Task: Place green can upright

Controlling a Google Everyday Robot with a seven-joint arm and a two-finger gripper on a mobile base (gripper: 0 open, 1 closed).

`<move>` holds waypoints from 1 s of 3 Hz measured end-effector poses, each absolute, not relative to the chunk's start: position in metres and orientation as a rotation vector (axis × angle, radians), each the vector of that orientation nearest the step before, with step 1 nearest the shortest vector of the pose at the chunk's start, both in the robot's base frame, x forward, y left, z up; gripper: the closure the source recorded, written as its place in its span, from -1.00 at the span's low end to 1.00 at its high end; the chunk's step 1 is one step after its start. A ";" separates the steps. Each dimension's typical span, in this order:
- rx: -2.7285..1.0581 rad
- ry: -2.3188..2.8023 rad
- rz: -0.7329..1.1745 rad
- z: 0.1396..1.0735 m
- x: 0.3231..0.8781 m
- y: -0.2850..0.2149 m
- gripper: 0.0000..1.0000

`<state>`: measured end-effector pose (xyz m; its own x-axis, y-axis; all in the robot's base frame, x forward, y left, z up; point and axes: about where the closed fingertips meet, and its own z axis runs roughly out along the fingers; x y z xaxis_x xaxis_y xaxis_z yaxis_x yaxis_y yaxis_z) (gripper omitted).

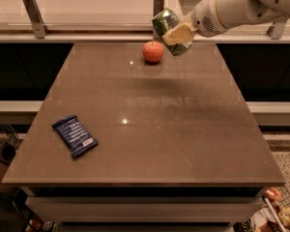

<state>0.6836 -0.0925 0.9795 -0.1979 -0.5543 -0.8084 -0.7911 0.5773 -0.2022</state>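
Note:
The green can (167, 24) is held in the air above the far part of the brown table (150, 115), tilted with its top leaning to the left. My gripper (178, 34) is shut on the green can; a pale finger crosses its front. The white arm comes in from the upper right. The can hangs just right of and above the red apple (153, 51).
A blue snack packet (75, 136) lies flat near the table's front left corner. A pale counter with metal brackets (33, 14) runs behind the table. Floor clutter shows at the bottom right (275, 211).

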 end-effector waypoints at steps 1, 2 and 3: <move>-1.127 1.816 0.397 0.965 0.692 -0.092 1.00; -1.141 1.777 0.447 0.951 0.687 -0.089 1.00; -1.127 1.755 0.488 0.939 0.675 -0.083 1.00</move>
<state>0.6747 -0.0833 0.9388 -0.1138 -0.4727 -0.8738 -0.8558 0.4935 -0.1555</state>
